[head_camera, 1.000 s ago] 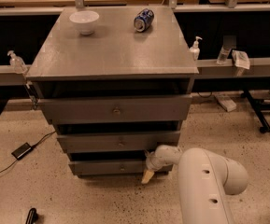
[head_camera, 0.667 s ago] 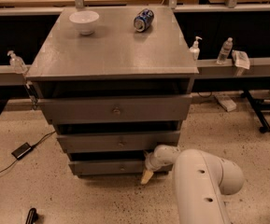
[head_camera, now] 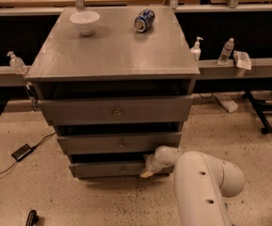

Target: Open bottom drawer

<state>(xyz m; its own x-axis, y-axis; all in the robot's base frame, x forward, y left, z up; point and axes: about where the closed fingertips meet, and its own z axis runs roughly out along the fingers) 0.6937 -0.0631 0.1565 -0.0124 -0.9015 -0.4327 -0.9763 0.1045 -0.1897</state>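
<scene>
Looking down on the cabinet (head_camera: 112, 55) from above and in front, I see the gripper (head_camera: 147, 170) low at the right part of the bottom drawer (head_camera: 102, 169), right of its small knob (head_camera: 122, 169). Its pale tip points down toward the floor (head_camera: 79, 201). The gripper stands about half open and is closing, but I cannot tell whether it has hold of anything or is even touching the drawer front. The white arm (head_camera: 204, 187) comes in from the lower right and bends left toward the drawer.

The bottom drawer is the lowest of three grey fronts, under the middle drawer (head_camera: 119, 142) and the top drawer (head_camera: 114, 110), with a dark gap above each front.

On the cabinet top a white bowl (head_camera: 84, 21) stands at the back left and a blue can (head_camera: 144, 20) lies on its side at the back right, well apart. A clear bottle (head_camera: 16, 62) stands on the rail to the left; a pump bottle (head_camera: 196, 48) and a water bottle (head_camera: 226, 51) stand to the right. A black adapter (head_camera: 21, 151) with its cable lies on the floor to the left.
</scene>
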